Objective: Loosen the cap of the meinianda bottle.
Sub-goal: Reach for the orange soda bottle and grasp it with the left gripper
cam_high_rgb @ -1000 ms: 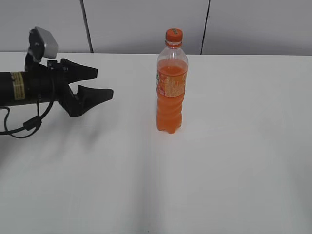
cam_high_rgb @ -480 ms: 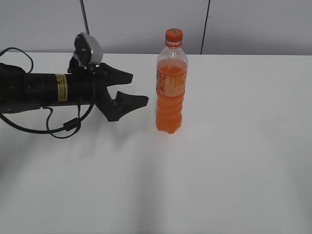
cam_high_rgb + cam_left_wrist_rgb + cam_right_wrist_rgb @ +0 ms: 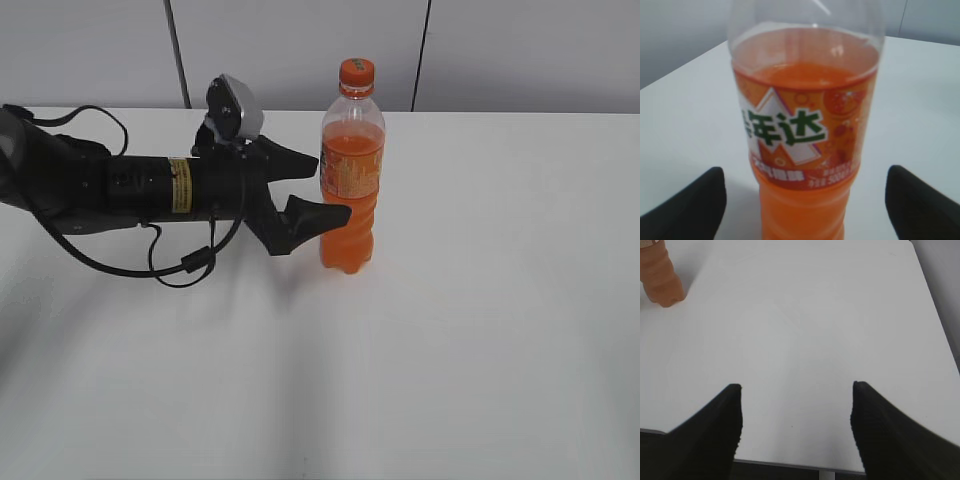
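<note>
Your meinianda bottle point(image 3: 351, 185) stands upright near the middle of the white table point(image 3: 480, 330), the cap point(image 3: 357, 71) seated on top and untouched. Cap: small, round, orange plastic. Bottle: clear above the soda line, orange liquid below, printed label band point(image 3: 802, 135) with green characters on white, waisted ribbed lower body.

Change over the last second: the left gripper point(image 3: 312, 188) has travelled in from the far left of the table and now sits right at the bottle, level with the label. Fingers are spread wide; the wrist view shows a black tip on either side of the body with table showing between each tip and the plastic, so no contact yet. The near fingertip point(image 3: 335, 211) overlaps the bottle's edge in the exterior view.

Reading: this looks like a bracing grasp on the body, so the cap can then be turned. Thin plastic will likely give under a hard squeeze.

The right gripper point(image 3: 795, 390) hangs well apart over bare table, matte black fingers open, only the bottle's base at its view's corner.
</note>
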Robot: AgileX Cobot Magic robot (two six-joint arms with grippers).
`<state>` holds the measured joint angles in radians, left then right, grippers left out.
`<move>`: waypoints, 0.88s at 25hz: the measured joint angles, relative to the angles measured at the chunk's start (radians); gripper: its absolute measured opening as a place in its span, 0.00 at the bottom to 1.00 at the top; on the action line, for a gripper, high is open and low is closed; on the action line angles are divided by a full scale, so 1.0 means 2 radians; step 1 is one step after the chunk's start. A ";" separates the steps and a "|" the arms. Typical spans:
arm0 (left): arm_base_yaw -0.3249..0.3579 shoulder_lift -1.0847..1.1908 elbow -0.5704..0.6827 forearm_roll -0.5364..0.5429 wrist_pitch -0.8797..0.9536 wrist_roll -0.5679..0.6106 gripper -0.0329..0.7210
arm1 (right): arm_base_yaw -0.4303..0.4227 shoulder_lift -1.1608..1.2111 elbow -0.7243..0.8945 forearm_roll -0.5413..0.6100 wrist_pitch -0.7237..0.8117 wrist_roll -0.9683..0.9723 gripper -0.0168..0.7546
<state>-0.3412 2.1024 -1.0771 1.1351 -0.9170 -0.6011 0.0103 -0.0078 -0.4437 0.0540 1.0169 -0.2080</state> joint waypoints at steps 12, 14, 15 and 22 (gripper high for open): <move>-0.026 0.034 -0.042 -0.024 0.003 -0.002 0.83 | 0.000 0.000 0.000 0.000 0.000 0.000 0.68; -0.028 0.037 -0.046 -0.029 0.009 -0.002 0.83 | 0.000 0.000 0.000 0.000 0.000 0.000 0.68; -0.028 0.039 -0.048 -0.031 0.011 -0.002 0.83 | 0.000 0.000 0.000 0.000 0.000 0.000 0.68; -0.036 0.051 -0.059 -0.033 0.021 -0.003 0.83 | 0.000 0.000 0.000 0.000 0.000 0.000 0.68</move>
<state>-0.4137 2.2037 -1.1950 1.0687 -0.8745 -0.6065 0.0103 -0.0078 -0.4437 0.0540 1.0169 -0.2088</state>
